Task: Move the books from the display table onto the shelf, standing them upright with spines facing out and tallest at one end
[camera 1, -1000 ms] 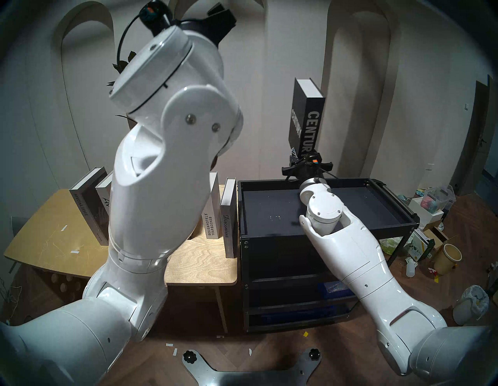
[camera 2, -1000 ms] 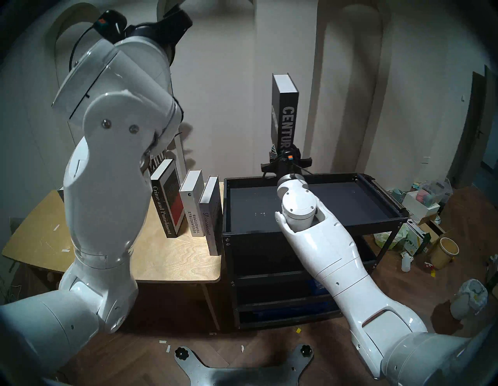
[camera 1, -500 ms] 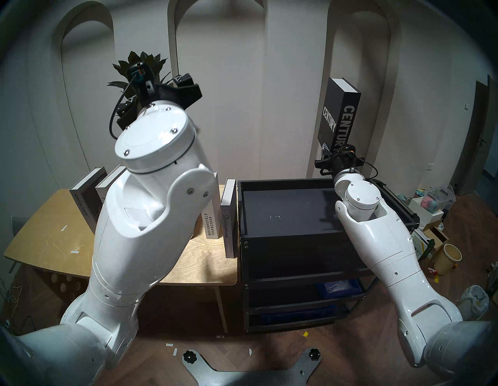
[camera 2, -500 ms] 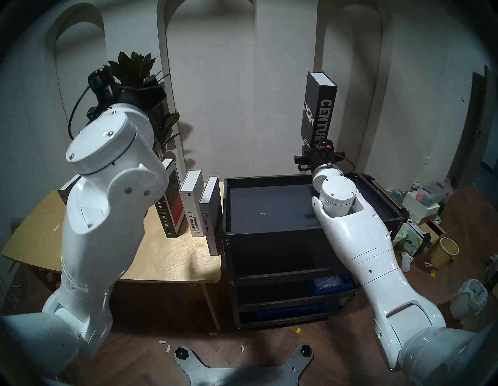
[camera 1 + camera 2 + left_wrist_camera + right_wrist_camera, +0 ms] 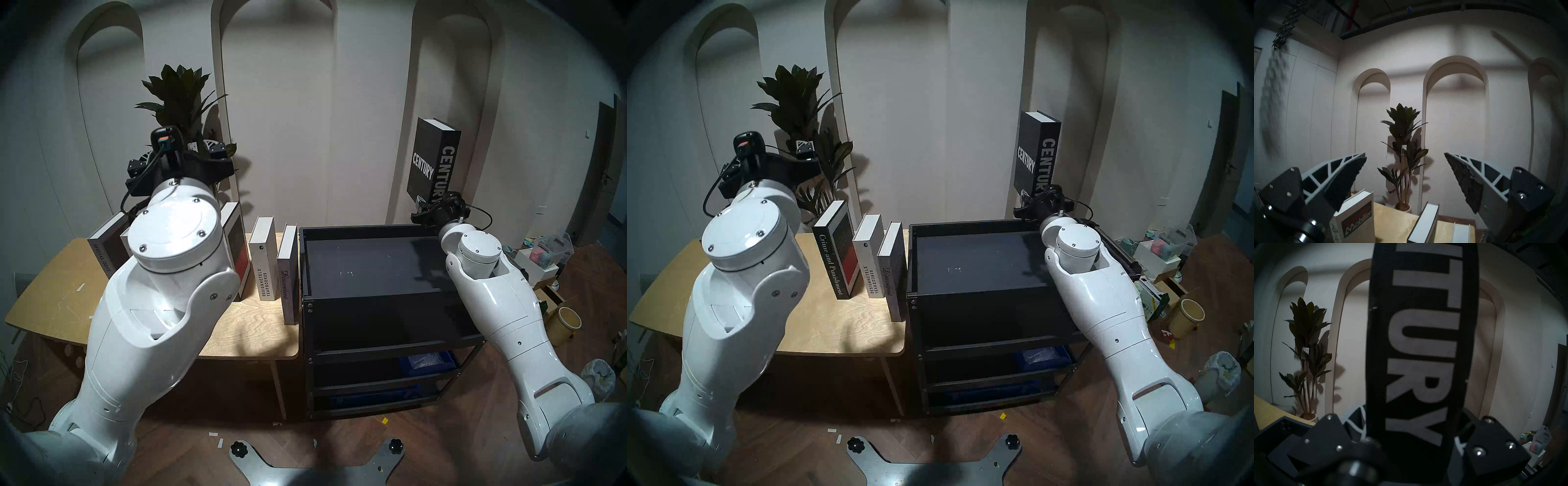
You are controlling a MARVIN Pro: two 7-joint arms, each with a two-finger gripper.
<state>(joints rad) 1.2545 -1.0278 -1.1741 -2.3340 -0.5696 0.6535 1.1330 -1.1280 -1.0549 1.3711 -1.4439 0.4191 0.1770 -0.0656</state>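
Note:
My right gripper point(image 5: 431, 204) is shut on the bottom of the black CENTURY book point(image 5: 436, 159). It holds the book upright in the air over the back right corner of the black shelf's top tray point(image 5: 366, 231). The spine fills the right wrist view point(image 5: 1422, 344). My left gripper point(image 5: 1405, 157) is open and empty, above the back of the display table point(image 5: 61, 298). Upright on the table are SPECIAL ISSUE point(image 5: 101, 251), a white Mobilier book point(image 5: 1356, 218), Crime and Punishment point(image 5: 834, 254), the white Designhotels Yearbook point(image 5: 263, 261) and Discontent point(image 5: 286, 281).
A tall potted plant point(image 5: 179, 98) stands behind the table by the arched wall. Blue bins point(image 5: 427, 361) sit on the shelf's lower tiers. Boxes, bags and a yellow bucket point(image 5: 565, 324) litter the floor to the right of the shelf.
My right arm carried the CENTURY book from over the tray's back middle to its back right corner, slightly lower. My left arm came down from high up to just above the table's books.

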